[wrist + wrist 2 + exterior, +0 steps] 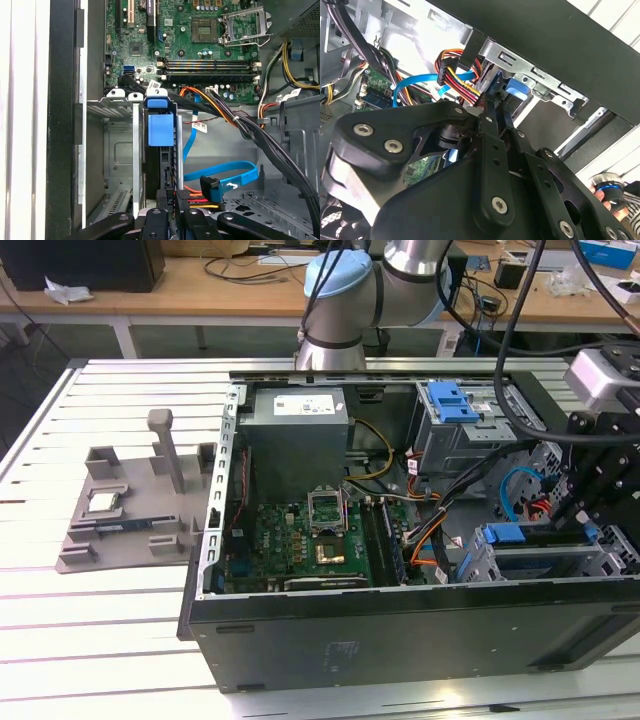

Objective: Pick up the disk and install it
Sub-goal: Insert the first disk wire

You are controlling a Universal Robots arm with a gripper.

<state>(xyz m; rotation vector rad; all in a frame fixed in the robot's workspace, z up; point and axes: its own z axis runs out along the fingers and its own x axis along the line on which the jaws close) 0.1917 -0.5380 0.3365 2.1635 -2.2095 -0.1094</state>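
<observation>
Slatted white counter [100, 620] carried an open computer case [400, 640]. The disk [160, 150], in its blue carrier, sat upright in the drive bay by the case's front wall, beside the motherboard [200, 45]. The pincer [172, 220] was at the disk's end by the cables; it was pinched nearly shut.

Arm [345, 290] comes in from the far side of the scene in the exterior view, pale-blue-capped joint up top, then runs out of shot. Wrist and gripper [600, 455] sit at the exterior view's right, black linkage pointing down. In both wrist views the gripper [492, 107] fingers [172, 202] look drawn close together at the tips, black bolted links splaying behind them.
</observation>
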